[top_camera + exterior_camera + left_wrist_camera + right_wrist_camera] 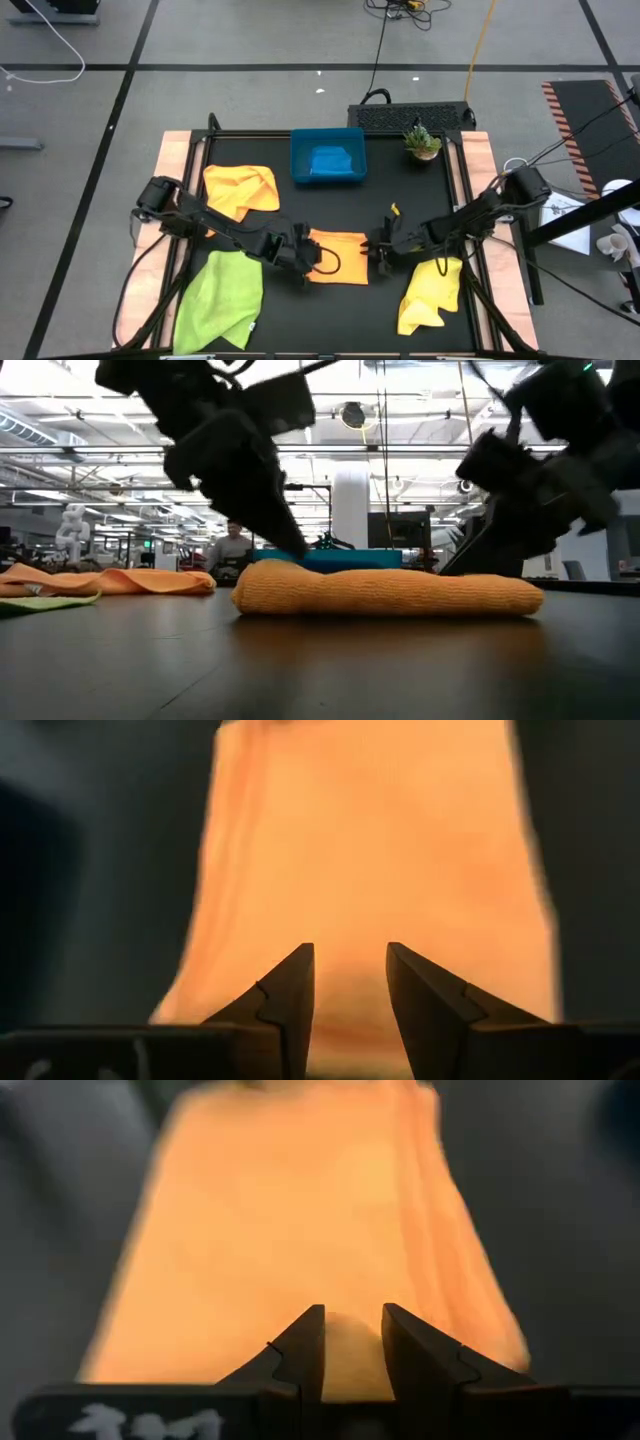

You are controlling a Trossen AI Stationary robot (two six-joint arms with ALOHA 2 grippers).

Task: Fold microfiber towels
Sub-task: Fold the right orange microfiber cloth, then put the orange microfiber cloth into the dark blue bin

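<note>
The folded orange towel (338, 257), soft, light and floppy, lies just in front of the blue tray (328, 158), left tool (306, 262) and right tool (378, 252) part-open at its ends, gripping nothing — best pinched at an edge.

folded towel (338, 257) between both grippers

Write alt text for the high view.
Seen from above, both grippers, left and right, meet the ends of a folded orange towel mid-table. Around it lie an orange-yellow towel, lime towel, yellow towel and blue tray.
</note>
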